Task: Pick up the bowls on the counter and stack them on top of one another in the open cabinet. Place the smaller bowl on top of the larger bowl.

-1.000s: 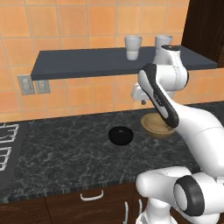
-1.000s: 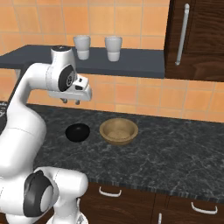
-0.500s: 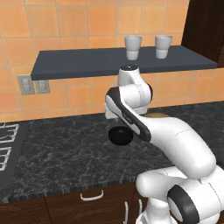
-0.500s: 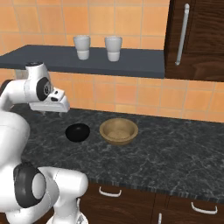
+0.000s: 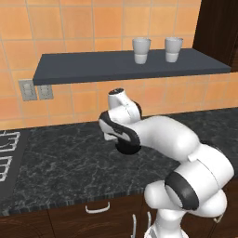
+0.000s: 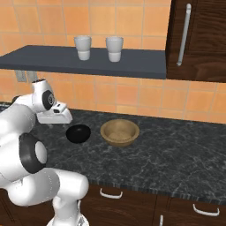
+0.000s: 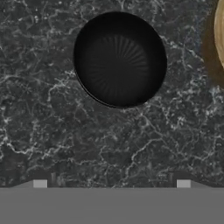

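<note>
Orange tiled wall (image 5: pixel 83 28), grey outlet plates (image 5: pixel 36 89), dark wood cupboard (image 6: pixel 198 39), silver handle (image 6: pixel 183 34)

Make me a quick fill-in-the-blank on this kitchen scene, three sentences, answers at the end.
1. The two bowls sit on the ____, not on the shelf.
2. On the shelf stand ____ white cups.
3. The black bowl lies beside the brown bowl, and the tool above it is ____.

Missing words: counter; two; open
</note>
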You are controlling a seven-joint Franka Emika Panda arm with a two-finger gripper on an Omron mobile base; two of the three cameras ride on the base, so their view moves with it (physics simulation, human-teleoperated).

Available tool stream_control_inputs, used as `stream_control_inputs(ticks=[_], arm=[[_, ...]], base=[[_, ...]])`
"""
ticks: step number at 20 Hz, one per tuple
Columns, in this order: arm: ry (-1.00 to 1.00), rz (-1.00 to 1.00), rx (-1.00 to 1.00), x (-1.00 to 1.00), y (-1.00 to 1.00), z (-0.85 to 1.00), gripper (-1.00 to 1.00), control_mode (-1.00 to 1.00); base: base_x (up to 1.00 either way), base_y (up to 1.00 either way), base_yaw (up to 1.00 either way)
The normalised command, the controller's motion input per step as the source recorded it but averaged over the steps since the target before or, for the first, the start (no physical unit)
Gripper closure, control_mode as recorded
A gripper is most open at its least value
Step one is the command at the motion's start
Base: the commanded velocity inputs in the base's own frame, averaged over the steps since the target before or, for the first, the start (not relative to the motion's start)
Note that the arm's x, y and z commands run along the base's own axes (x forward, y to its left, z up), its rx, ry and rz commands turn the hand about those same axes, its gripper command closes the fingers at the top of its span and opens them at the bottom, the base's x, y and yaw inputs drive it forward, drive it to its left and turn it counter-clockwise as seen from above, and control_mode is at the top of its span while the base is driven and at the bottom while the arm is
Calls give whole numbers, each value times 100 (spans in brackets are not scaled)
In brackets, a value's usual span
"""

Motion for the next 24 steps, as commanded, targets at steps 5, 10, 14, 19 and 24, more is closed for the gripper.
stream_control_inputs(ticks=[5, 10, 14, 19, 24], arm=[[2, 0, -3, 34, -1, -65, -100, -100], [-4, 0, -5, 26, 0, -60, -100, -100], [-5, 1, -1, 25, 0, -42, -100, -100], [-3, 1, -7, 26, 0, -35, -100, -100], [-3, 2, -4, 24, 0, -29, -100, -100]], base=[[0, 0, 0], [0, 0, 0], [0, 0, 0], [0, 0, 0], [0, 0, 0]])
